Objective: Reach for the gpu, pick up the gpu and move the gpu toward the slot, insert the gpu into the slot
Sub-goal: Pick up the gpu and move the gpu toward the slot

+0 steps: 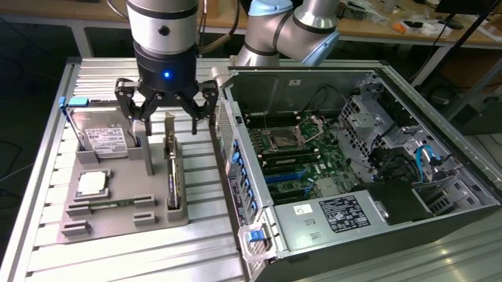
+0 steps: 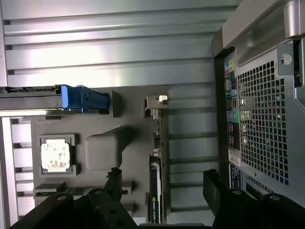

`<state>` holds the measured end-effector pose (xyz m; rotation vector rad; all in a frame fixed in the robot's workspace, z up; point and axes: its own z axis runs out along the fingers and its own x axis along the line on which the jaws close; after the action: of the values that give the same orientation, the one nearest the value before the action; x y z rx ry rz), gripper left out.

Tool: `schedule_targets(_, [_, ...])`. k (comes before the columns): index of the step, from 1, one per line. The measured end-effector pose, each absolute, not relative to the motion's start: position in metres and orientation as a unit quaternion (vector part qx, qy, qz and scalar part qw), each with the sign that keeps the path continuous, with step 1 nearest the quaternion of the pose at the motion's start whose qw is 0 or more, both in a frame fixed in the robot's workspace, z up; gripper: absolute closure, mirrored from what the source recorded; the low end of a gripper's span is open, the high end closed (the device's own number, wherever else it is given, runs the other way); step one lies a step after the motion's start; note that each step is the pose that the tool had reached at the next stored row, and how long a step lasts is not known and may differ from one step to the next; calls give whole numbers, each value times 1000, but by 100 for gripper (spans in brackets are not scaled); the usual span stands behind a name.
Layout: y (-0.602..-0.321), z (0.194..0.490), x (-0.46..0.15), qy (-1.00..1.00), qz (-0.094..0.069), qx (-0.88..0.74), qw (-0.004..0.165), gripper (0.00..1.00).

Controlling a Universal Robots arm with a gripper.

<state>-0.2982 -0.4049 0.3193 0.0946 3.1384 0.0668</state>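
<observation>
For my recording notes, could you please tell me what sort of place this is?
Probably a robotics lab's computer-assembly bench: an open computer case lies on a slatted aluminium table, a grey fixture tray holds loose parts, and cluttered workbenches stand behind.

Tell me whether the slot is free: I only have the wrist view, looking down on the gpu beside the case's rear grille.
Observer: The case lies open, and the blue slot on the motherboard looks empty.
Operator: How low is the gripper?
Observer: Open, about level with the top of the bracket of the gpu, straddling it without gripping.
Operator: What carries the blue tab?
Observer: A hard drive with a white label, standing in the grey tray.
</observation>
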Motion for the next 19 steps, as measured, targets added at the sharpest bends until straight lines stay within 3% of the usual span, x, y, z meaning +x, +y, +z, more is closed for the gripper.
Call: schedule_targets(19, [-417,291,-298,999,21,30,1,22])
